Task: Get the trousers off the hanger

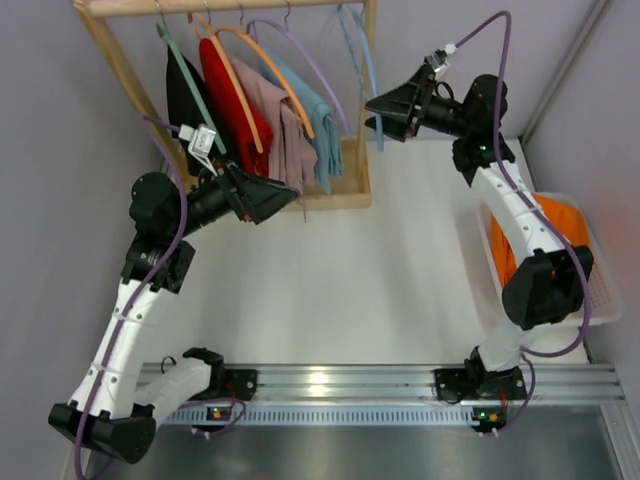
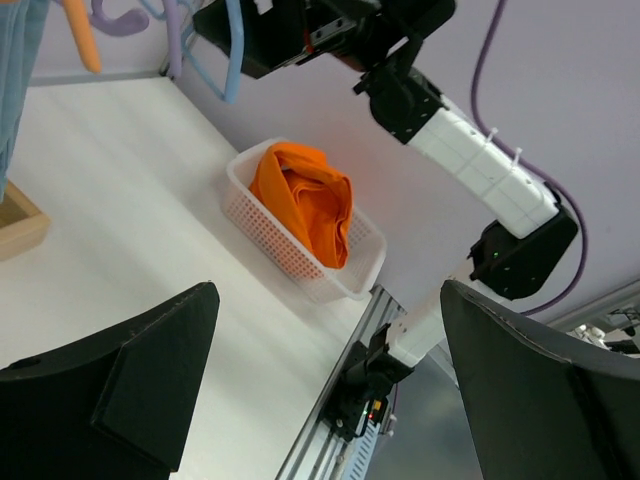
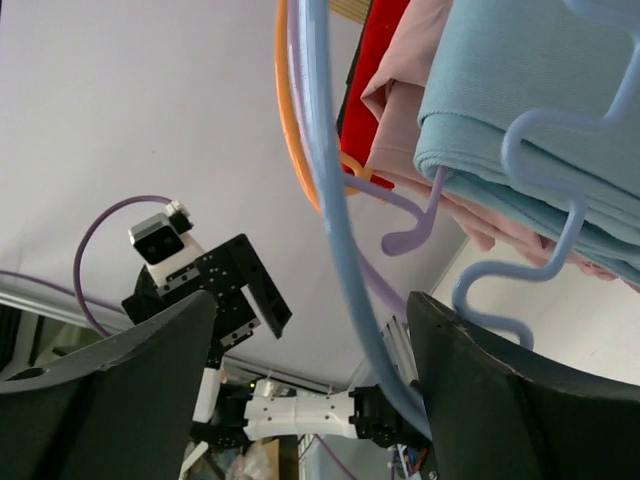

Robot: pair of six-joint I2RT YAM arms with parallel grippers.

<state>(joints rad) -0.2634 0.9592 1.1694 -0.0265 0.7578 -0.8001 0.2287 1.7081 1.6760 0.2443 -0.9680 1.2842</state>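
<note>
trousers (image 1: 565, 215) off the hanger (image 1: 370, 80): removal judged complete

top external: trousers lie in a basket (image 1: 610, 300) well behind the right gripper (image 1: 372, 112); the hanger hangs bare at its tips.
left wrist: left gripper (image 2: 330, 390) spread wide, holding nothing.
right wrist: fingers spread wide, hanger between them, ungripped. judged remaining: withdrawal only.

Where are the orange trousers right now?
In the top view the trousers lie bunched in the white basket at the table's right edge, well away from the clothes rack.
</note>
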